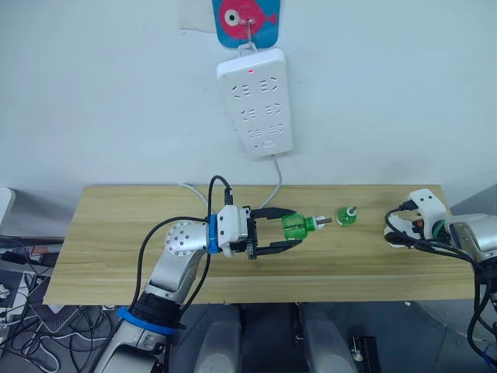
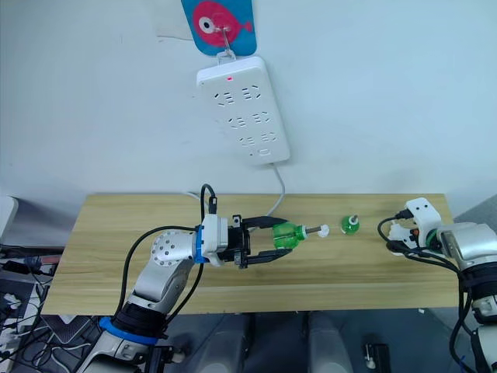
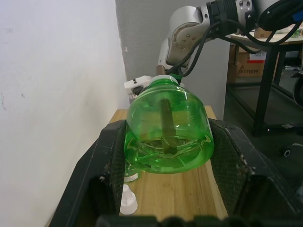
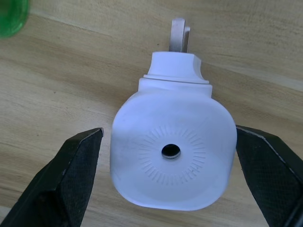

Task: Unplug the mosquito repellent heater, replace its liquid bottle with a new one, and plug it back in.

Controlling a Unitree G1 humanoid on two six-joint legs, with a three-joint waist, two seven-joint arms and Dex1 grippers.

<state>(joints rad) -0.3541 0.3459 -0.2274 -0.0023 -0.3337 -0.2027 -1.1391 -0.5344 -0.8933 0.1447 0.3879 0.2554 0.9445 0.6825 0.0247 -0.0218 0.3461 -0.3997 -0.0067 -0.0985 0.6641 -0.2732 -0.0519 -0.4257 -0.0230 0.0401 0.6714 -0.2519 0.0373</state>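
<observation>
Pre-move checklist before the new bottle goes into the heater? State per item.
1. Heater unplugged: ok. The mosquito repellent heater is off the power strip and sits between the right gripper fingers over the table.
2. Right grip on heater: not ok. Fingers stand apart from the body on both sides.
3. Left gripper holding a bottle: ok. The green bottle is clamped between both fingers, lying sideways with its wick pointing toward the heater.
4. Other bottle out of the way: ok. The small green bottle stands on the table between the two grippers.
5. Which bottle is new: cannot tell.
6. Heater socket empty: ok.
</observation>
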